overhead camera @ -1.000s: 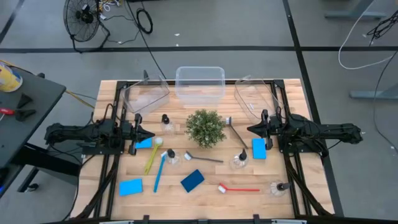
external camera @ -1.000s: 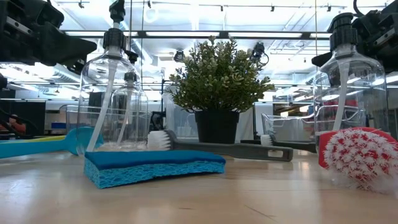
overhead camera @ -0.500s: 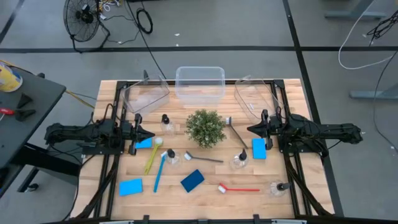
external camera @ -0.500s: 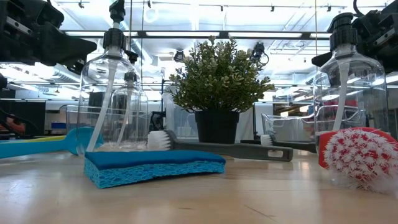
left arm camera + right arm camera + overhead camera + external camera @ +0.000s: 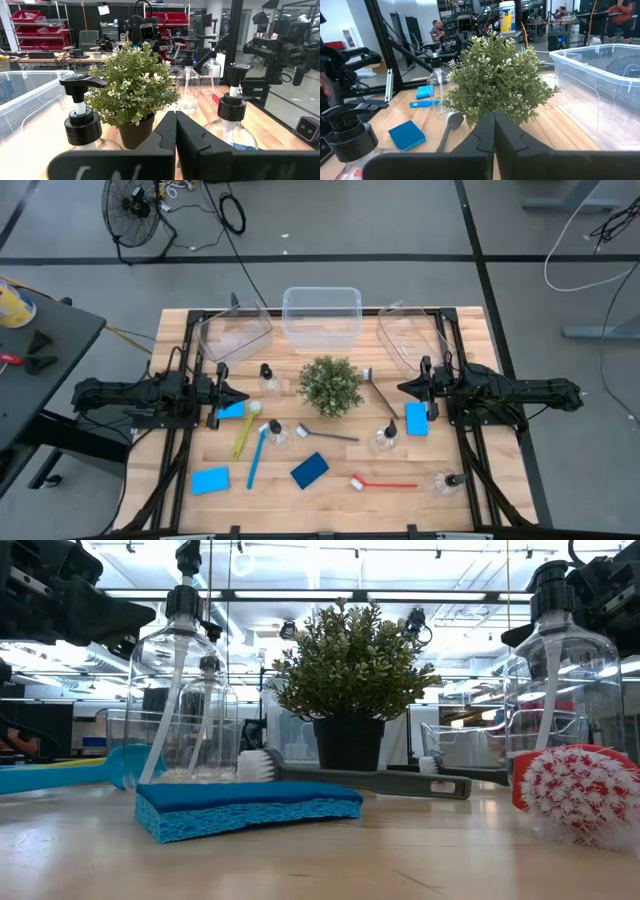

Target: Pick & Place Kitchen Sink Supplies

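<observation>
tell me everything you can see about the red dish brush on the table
The red dish brush lies flat near the table's front edge, between the dark blue sponge and a clear bottle. It has a thin, straight red handle and a head of white bristles mixed with red, which looks like plastic. In the high view the head points toward the sponge. Nothing visibly touches it but the wooden tabletop; no gripper is near it.

You will find no change to record: across the interval nothing on the table [image 5: 340, 485] has shifted position, and neither arm has altered its pose or its jaws.
</observation>
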